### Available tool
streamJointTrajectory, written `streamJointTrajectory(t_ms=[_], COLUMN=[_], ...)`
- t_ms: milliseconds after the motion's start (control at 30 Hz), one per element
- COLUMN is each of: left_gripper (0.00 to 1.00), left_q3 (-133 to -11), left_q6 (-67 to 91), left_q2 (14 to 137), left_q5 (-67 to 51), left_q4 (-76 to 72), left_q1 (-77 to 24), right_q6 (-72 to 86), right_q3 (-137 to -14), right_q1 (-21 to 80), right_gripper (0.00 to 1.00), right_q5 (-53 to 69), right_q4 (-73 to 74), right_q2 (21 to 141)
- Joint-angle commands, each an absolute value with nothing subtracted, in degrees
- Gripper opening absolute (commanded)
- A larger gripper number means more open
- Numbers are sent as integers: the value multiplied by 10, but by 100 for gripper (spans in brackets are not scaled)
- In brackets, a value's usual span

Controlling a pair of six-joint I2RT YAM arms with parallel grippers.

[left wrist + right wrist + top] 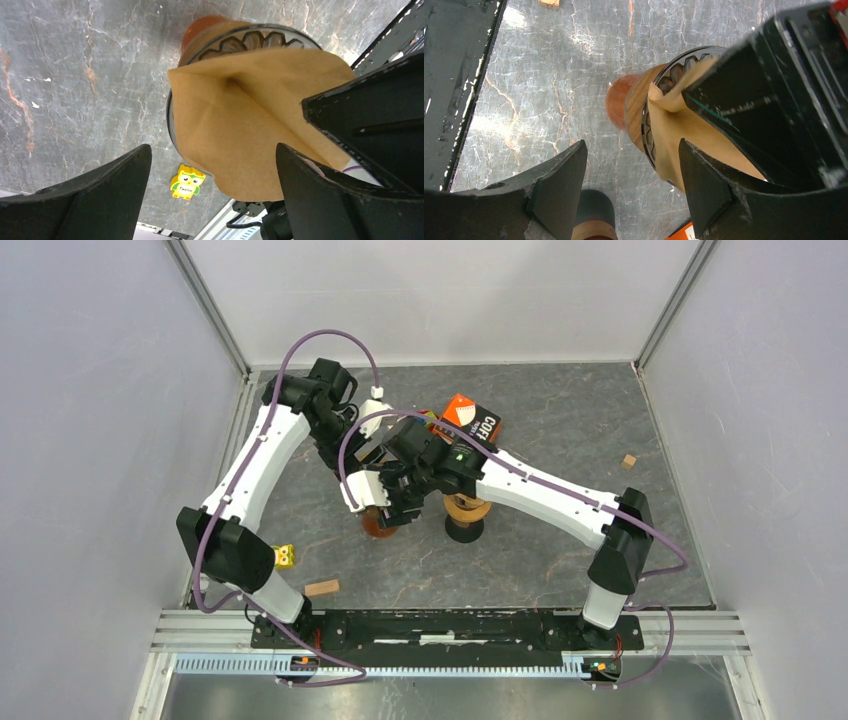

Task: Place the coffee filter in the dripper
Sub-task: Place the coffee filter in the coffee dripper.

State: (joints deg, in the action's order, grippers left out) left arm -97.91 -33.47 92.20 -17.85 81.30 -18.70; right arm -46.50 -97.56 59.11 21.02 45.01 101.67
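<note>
The brown paper coffee filter [240,125] lies opened over the mouth of the dripper [250,39], a ribbed glass cone with a wooden collar on an orange base [616,102]. In the top view the dripper [378,525] is mostly hidden under both grippers. My left gripper [215,195] is open, its fingers either side of the filter's lower edge. My right gripper [631,185] is open too, its right finger [704,190] against the filter [679,130]. Each wrist view shows the other gripper's black body pressing close on the filter.
An orange and black coffee box [470,420] lies behind the dripper. A second wooden stand with a black base [466,512] is just right of it. A yellow owl piece [285,557], a wooden block [321,588] and a small wooden cube [628,461] lie on the marble floor.
</note>
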Motion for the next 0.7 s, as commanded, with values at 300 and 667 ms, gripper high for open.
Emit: streamJointTrajectory(t_ms=[300,667], left_gripper=[100,100], left_q3=[-925,-916], left_q6=[-320,-330], left_q2=[882,884], left_q5=[-159,-145], left_q4=[784,778], left_q1=[-184,-185], right_q6=[-469,-473], right_q3=[-930,-953], right_q1=[589,589], right_gripper=[72,73], right_q5=[220,202], right_q4=[433,441], right_q2=[983,988])
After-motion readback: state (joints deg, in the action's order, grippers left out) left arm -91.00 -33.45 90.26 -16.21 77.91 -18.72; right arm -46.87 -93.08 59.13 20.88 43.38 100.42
